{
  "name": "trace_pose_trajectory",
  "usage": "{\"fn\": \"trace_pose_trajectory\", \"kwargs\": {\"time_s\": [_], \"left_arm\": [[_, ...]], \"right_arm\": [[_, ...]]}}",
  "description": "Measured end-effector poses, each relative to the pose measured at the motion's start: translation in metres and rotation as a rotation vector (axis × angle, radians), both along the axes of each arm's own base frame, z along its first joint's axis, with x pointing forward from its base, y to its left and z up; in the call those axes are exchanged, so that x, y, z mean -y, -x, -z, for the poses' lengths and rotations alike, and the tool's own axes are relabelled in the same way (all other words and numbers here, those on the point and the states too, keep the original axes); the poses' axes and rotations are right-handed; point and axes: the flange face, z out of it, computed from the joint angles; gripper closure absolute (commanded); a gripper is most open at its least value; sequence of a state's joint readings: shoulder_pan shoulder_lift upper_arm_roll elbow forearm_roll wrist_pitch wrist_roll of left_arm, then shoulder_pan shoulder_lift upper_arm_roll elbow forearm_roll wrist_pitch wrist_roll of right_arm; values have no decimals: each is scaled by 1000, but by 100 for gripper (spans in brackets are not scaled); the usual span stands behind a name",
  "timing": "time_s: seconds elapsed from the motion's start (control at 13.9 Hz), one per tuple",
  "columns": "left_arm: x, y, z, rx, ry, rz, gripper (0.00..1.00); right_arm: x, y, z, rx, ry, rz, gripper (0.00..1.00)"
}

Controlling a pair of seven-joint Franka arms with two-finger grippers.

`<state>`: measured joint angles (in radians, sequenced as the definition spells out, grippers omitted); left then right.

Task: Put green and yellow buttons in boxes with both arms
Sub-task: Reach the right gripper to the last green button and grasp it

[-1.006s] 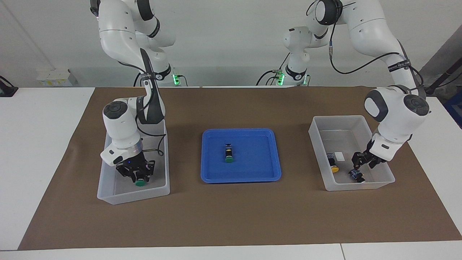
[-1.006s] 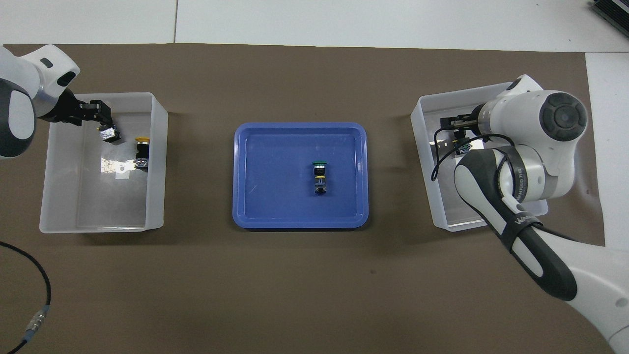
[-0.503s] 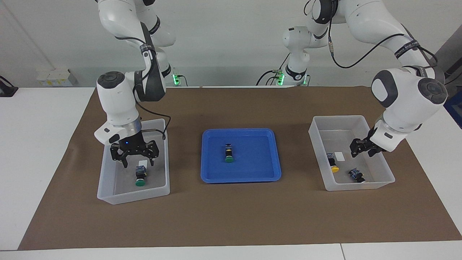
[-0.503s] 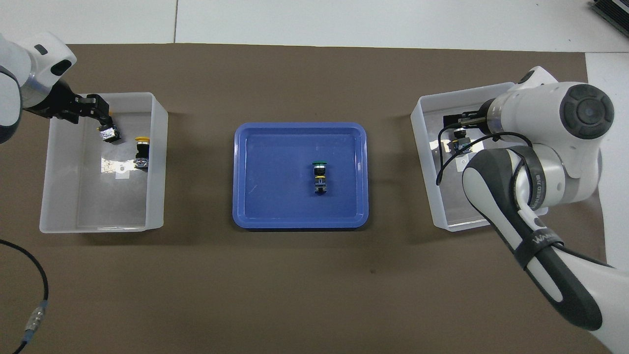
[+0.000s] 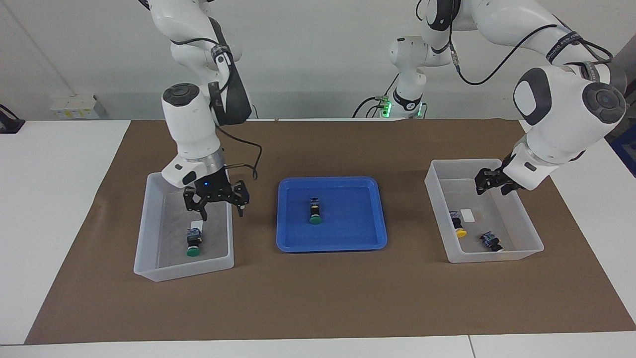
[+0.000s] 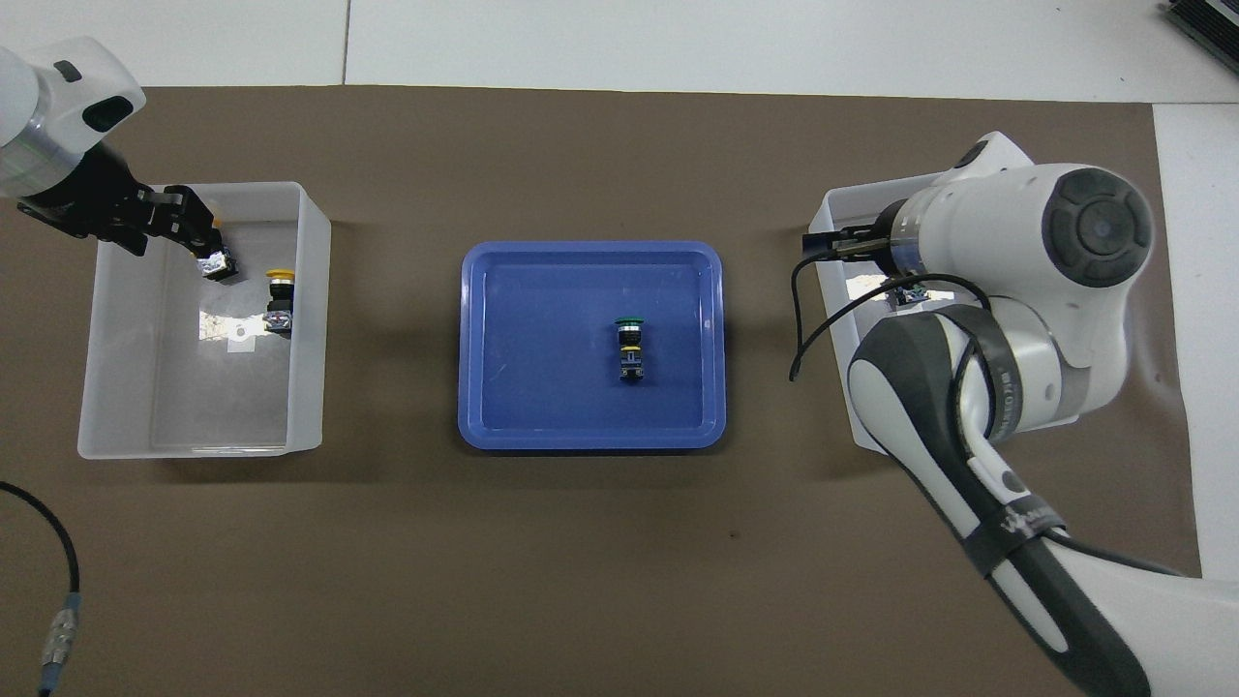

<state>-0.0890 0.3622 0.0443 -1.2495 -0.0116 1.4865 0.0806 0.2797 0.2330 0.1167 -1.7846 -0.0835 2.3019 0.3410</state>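
Now three buttons lie binned; the last green button (image 5: 315,215) waits in the blue tray (image 5: 348,242). Right tool (image 5: 217,205), released and empty, hangs above its box (image 5: 149,233); left tool (image 5: 492,182), part open, above its own (image 5: 437,199). Next: reach into the tray, grasp.

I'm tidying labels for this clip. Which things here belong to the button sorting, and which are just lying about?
Job: tray's green button, boxed green button, yellow button, button with cap hidden, right arm's box, left arm's box, right gripper, left gripper.
Lying about: brown mat, loose cable; blue tray only holds the last button.
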Motion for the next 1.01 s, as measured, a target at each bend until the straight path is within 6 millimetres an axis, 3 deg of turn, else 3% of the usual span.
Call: {"fn": "trace_pose_trajectory", "kwargs": {"time_s": [0.07, 0.22, 0.43, 0.65, 1.01], "left_arm": [[0, 2, -4, 2, 1, 0, 30], [1, 6, -13, 11, 11, 1, 0], [-2, 14, -32, 39, 16, -4, 0], [-7, 18, -29, 38, 15, -12, 0], [-6, 14, -19, 70, 18, -11, 0]], "right_arm": [[-18, 2, 3, 5, 13, 1, 0], [-48, 2, 17, 3, 25, -1, 0], [-88, 5, 51, -15, 54, -11, 0], [-118, 14, 93, -16, 128, -8, 0], [-127, 17, 119, -28, 138, -12, 0]]}}
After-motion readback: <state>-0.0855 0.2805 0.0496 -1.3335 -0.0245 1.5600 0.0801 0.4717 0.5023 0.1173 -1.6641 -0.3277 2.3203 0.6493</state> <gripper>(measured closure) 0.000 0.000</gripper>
